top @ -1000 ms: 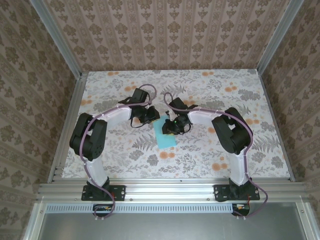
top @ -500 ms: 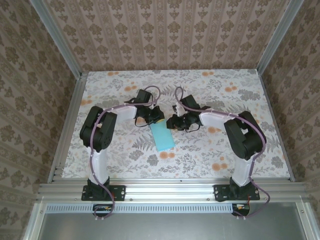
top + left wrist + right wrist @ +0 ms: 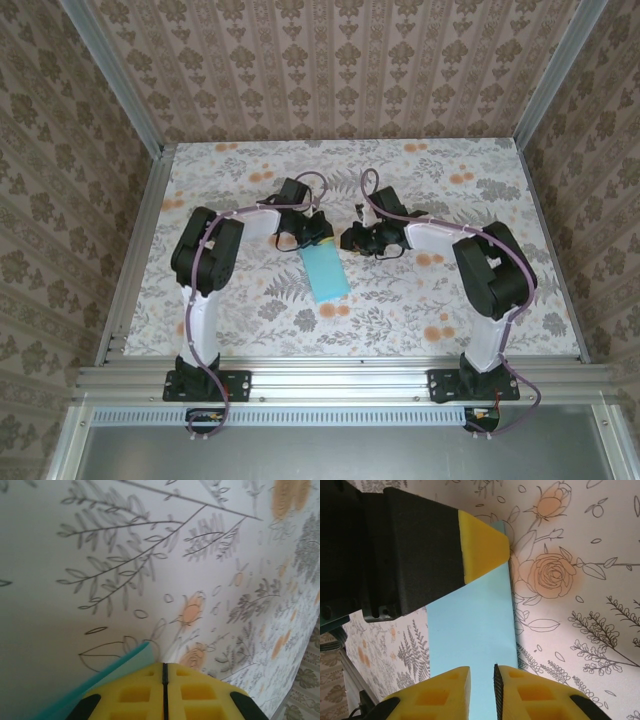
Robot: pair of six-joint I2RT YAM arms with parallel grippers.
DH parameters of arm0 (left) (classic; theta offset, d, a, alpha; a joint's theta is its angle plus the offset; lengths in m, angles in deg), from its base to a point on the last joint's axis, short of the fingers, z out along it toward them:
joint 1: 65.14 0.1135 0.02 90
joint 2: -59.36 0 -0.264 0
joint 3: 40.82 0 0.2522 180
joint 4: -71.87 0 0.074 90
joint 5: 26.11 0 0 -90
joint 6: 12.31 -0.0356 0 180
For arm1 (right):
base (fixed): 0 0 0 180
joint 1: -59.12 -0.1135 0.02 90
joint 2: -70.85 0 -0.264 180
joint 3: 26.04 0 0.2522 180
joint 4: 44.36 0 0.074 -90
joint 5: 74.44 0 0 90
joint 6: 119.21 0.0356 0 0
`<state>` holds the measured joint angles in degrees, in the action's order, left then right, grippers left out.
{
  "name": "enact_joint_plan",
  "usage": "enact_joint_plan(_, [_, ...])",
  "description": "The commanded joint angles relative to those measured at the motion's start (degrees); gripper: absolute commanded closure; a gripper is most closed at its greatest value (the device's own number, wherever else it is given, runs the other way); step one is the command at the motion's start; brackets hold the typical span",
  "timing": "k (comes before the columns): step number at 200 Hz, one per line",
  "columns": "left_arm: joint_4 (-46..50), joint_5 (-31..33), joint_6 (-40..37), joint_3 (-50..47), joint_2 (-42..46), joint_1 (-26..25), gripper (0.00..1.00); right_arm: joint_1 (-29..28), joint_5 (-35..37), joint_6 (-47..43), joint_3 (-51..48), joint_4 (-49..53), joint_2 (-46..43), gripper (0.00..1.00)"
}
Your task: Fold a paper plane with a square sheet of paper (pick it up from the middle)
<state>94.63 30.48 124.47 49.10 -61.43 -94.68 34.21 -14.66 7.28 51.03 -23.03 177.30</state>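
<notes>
The turquoise-blue sheet of paper (image 3: 326, 272) lies flat on the floral tabletop as a narrow rectangle, its long side running towards the arms. A finished paper plane is out of view. My left gripper (image 3: 319, 236) is shut, its yellow tip (image 3: 482, 545) resting on the paper's far corner. In the left wrist view the paper's edge (image 3: 115, 667) runs just left of the closed left gripper (image 3: 164, 666). My right gripper (image 3: 349, 240) hovers beside the far end. From the right wrist the paper (image 3: 470, 625) lies below the right gripper (image 3: 482, 672), whose jaws stand a narrow gap apart with nothing between them.
The floral tabletop (image 3: 420, 300) stretches flat around the paper. Aluminium frame rails (image 3: 330, 378) border the table's near edge and sides, and patterned walls rise behind. Both forearms meet over the table's middle, close to each other.
The left gripper has moved right onto the paper's far corner and closed. The right gripper has drawn back off the paper, up and to the right, uncovering more of the sheet.
</notes>
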Motion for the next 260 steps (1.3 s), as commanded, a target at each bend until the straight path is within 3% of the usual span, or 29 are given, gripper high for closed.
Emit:
enact_joint_plan(1, [3.0,0.8,-1.7,2.2,-1.1,0.0,0.92,-0.6,0.5,0.9,3.0,1.2,2.4,0.81])
enact_joint_plan(46, [4.0,1.9,-2.3,1.1,-2.1,0.0,0.94,-1.7,0.1,1.3,7.6,2.4,6.7,0.92])
enact_joint_plan(97, [2.1,2.2,-2.4,-2.6,-2.4,0.3,0.95,-2.2,-0.9,2.0,11.0,3.7,11.3,0.96])
enact_joint_plan(174, [1.8,2.9,-2.7,-4.7,-3.0,0.6,0.95,-2.2,-1.3,1.1,10.9,8.6,14.4,0.95])
enact_joint_plan(260, [2.2,5.2,-2.3,-6.1,-4.2,1.1,0.96,-2.3,-5.0,-2.1,3.3,11.1,9.9,0.94])
